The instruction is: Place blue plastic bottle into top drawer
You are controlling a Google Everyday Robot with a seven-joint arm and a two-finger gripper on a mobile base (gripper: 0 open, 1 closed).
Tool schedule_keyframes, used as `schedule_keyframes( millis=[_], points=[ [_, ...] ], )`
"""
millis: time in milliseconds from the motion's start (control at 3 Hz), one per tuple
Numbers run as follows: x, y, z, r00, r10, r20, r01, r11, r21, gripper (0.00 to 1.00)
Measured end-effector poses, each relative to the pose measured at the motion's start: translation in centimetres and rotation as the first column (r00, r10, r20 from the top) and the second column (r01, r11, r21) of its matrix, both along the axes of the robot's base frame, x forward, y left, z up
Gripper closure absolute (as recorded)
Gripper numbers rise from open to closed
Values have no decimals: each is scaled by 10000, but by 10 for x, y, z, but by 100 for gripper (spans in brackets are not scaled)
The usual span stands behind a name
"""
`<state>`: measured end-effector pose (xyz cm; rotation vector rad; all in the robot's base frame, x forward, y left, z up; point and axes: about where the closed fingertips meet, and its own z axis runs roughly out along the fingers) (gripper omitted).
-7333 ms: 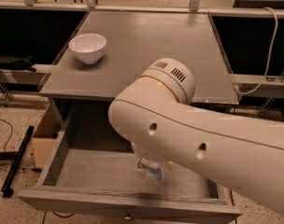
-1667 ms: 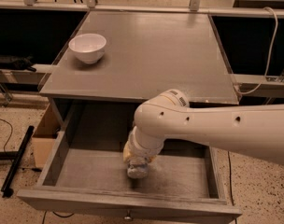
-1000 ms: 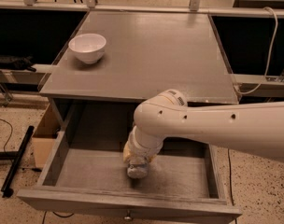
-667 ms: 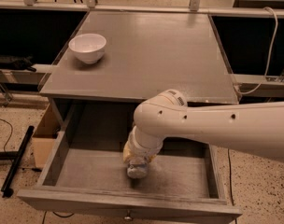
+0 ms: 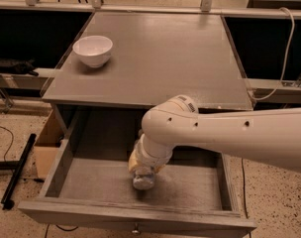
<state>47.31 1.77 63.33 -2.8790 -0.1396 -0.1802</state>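
Note:
The top drawer (image 5: 81, 182) of the grey cabinet stands pulled out, its small round knob at the bottom edge. My arm reaches down into it from the right. The gripper (image 5: 143, 175) is low over the drawer floor near the middle, mostly hidden under the wrist. The blue plastic bottle (image 5: 143, 181) shows as a pale rounded shape right below the gripper, at the drawer floor. Whether it rests on the floor or is still held I cannot tell.
A white bowl (image 5: 92, 50) sits on the cabinet top (image 5: 160, 53) at the back left. A cardboard box (image 5: 45, 145) stands on the floor left of the drawer. A black bar (image 5: 17, 170) lies on the floor at the left. A cable hangs at the right.
Seven seconds ago the arm was nearer the camera with the bottle above the drawer's right part. Since then it went down to the drawer's middle; over the last two seconds the arm hardly moved, and the gripper is now opening.

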Motion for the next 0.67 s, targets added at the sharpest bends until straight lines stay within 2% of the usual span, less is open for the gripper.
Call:
schedule_keyframes(
  millis=[333,667],
  points=[
    [0,0,0,10000,2,2,-2,10000,-1,0],
    [0,0,0,10000,2,2,-2,10000,-1,0]
  ],
)
